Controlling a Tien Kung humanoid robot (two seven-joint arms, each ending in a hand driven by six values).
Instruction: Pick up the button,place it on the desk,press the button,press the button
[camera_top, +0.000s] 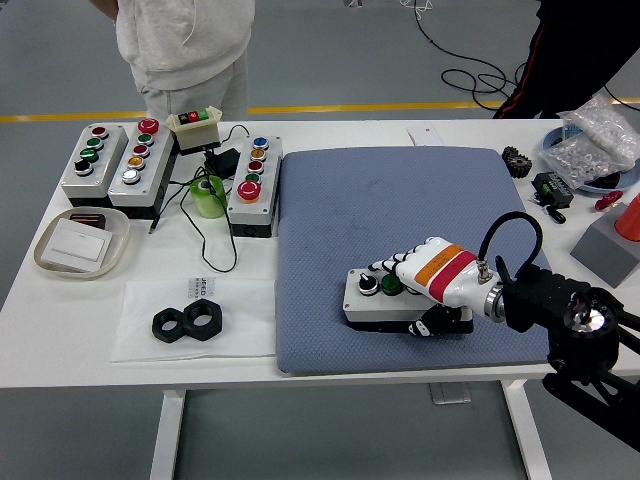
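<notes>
Blue-grey padding covers the right half of the white table (330, 375), and on that mat (400, 200), toward its near edge, sits the grey button box (372, 300) that the task concerns. The robot's right hand (425, 285), white with an orange and red band, wraps the box's right end: fingers lie curled over the top face, thumb tucked under the near side, so the hand grips the box. A black knob and a green button (391, 285) show just on the near side of the fingertips. The box appears to rest flat on the mat, so the placing step looks all but done; releasing the grip and bringing one fingertip down on a button would come next, which calls for lifting the hand clear without dragging the box. Other button boxes (253, 185) stand in a row at the far left, well apart. A person (185, 50) in a light top stands at the far side, hands out of view. The left arm is not seen.
</notes>
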